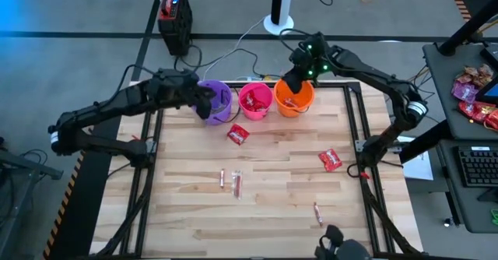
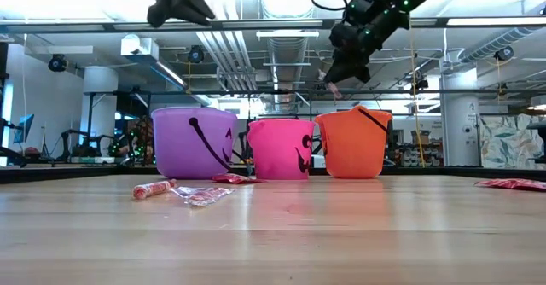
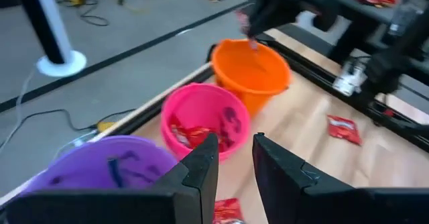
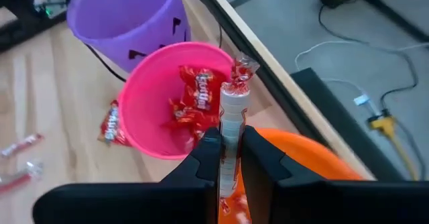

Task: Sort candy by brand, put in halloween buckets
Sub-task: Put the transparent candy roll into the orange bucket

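**Inspector:** Start at the left. Status of the left gripper (image 1: 204,103)?

**Operator:** It hangs over the purple bucket (image 1: 218,101), fingers slightly parted with nothing between them. It is moving. Just beyond it along the row stands the pink bucket (image 1: 255,100), with red packets (image 4: 193,102) already inside.

**Inspector:** And the right gripper (image 1: 292,82)?

**Operator:** Above the orange bucket (image 1: 295,98), fingers pinching a thin pink-white stick (image 4: 232,117) upright, its twisted end poking out past the fingertips. The bucket mouth lies directly under it; the pink bucket sits just beside.

**Inspector:** Recommendation for the drop?

**Operator:** In my judgement, hold position centred over the orange mouth, away from the pink rim, and lower a little before releasing so the stick cannot bounce off the rim or tip into the neighbour. Open fully; the wrapper might cling to a finger.

**Inspector:** What remains?

**Operator:** On the table (image 1: 272,205), in front of both grippers: two more red packets (image 1: 238,135) and several sticks (image 1: 236,184). Sorting appears partly done.
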Robot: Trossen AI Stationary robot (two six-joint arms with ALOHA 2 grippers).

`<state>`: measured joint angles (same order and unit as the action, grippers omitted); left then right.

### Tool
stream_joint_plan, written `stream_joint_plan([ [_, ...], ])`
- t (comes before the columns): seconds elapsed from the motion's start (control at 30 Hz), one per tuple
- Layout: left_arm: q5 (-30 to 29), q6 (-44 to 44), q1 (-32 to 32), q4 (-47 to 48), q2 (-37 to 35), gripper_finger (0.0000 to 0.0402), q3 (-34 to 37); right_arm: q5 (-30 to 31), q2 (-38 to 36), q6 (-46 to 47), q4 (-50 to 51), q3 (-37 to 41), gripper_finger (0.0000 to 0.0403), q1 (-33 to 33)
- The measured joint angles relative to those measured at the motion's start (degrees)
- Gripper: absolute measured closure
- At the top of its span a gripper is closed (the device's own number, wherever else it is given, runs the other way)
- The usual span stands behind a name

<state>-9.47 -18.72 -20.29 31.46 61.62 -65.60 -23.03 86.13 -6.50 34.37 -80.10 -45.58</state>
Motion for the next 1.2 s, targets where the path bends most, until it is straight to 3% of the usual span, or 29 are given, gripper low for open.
stream_joint_plan([
  [0.37, -1.95, -0.97, -6.43, 5.64, 0.64, 0.0324, 0.18, 0.04, -3.32, -6.4, -0.2, 5.18, 0.0375, -4.14],
  [0.73, -1.92, -1.79, -11.46, 5.18, 3.75, 0.0324, 0.2, 0.0, -4.33, -0.29, -1.63, 13.37, 0.0375, -5.32],
  [1.2, -1.93, -2.04, -12.22, 4.99, 7.61, 0.0324, 0.17, 0.53, -4.2, -1.51, -3.45, 14.06, 0.0364, -5.36],
])
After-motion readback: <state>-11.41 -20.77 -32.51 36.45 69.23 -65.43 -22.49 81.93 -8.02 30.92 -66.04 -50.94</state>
